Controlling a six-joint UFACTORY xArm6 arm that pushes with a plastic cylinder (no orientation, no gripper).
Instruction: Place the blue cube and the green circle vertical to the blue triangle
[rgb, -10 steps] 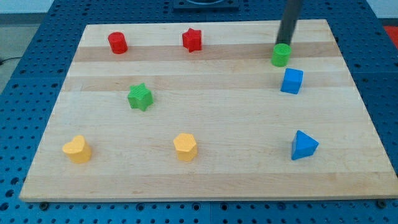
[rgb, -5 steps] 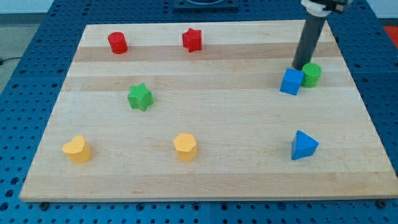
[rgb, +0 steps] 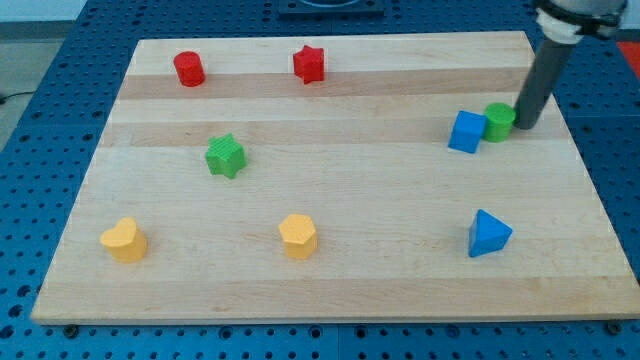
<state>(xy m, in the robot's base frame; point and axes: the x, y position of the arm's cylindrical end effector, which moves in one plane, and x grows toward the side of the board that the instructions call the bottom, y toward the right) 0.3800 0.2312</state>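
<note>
Two task blocks, the blue cube (rgb: 467, 131) and the green circle (rgb: 499, 122), sit touching side by side above the blue triangle (rgb: 488, 234), well apart from it; I judge them near its column but not yet stacked in line. My tip (rgb: 523, 126), a bare jawless rod, touches the circle's right. Elsewhere: two red, one green, two yellow blocks.

The arm enters from the view's top right corner as a straight dark rod, leaning slightly toward the view's left as it descends. My tip (rgb: 524, 127) rests low on the bench near its right edge.
</note>
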